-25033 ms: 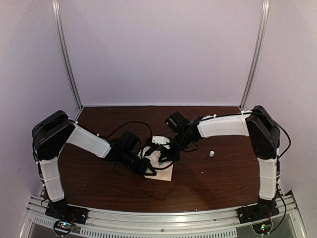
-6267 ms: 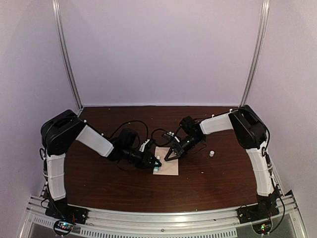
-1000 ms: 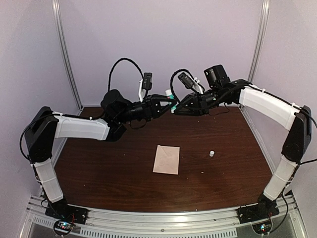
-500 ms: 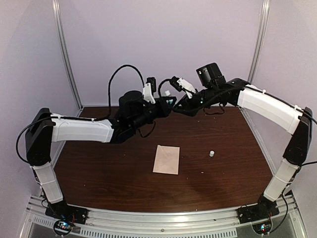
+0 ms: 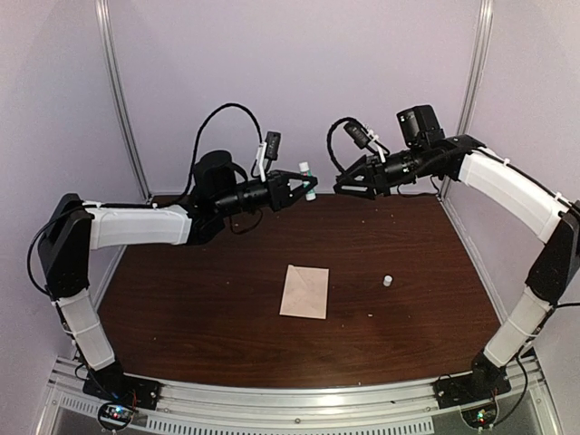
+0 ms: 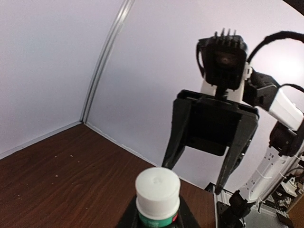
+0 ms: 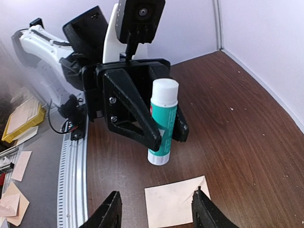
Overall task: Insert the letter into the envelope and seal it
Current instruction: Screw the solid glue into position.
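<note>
Reaching up and toward the back wall in the overhead view, the left arm [image 5: 136, 227] stretches nearly level, well above the table [image 5: 199, 317]; the left gripper [image 5: 304, 188] is clamped on a glue stick [image 5: 307, 180], white end up; the right arm [image 5: 507, 186] arches in from the other side, and the right gripper [image 5: 343, 188] points at the stick, just apart from it, jaws spread and empty; the envelope [image 5: 304, 291] lies flat mid-table, below both claws, with a small white piece [image 5: 387, 281] to its right; the letter cannot be made out apart from it.

From the left wrist, the stick's white top [image 6: 157, 190] rises at the bottom edge, its body and the holding fingers mostly cut off; the right gripper [image 6: 192, 178] faces it, released, with its wrist camera above.

From the right wrist, only the tips of its own fingers [image 7: 108, 213] show, parted; the left gripper [image 7: 167, 137] grips the upright green-and-white stick [image 7: 163, 118]; the envelope [image 7: 175, 202] is cut off by the lower edge.
</note>
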`<control>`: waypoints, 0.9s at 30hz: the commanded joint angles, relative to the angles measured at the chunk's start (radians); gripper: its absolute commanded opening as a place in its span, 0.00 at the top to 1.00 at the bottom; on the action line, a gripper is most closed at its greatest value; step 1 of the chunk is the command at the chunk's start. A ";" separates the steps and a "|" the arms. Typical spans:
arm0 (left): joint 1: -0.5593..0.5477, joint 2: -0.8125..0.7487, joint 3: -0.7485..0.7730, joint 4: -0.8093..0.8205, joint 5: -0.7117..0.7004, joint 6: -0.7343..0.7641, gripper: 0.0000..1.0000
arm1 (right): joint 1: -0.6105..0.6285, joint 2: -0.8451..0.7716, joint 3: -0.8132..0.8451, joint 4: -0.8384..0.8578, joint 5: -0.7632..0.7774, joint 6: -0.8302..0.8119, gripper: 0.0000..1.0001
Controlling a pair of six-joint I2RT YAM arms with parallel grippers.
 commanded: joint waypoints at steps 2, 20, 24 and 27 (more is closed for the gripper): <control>-0.017 -0.045 0.011 0.145 0.254 -0.001 1.00 | 0.008 0.015 -0.024 -0.041 -0.278 -0.067 0.51; -0.021 -0.010 -0.021 0.340 0.274 -0.133 1.00 | 0.080 0.063 0.015 0.003 -0.373 -0.033 0.56; -0.024 -0.003 -0.018 0.350 0.275 -0.143 1.00 | 0.082 0.064 0.021 0.025 -0.378 -0.009 0.56; -0.026 0.002 -0.018 0.358 0.273 -0.152 1.00 | 0.083 0.067 0.022 0.036 -0.382 0.002 0.57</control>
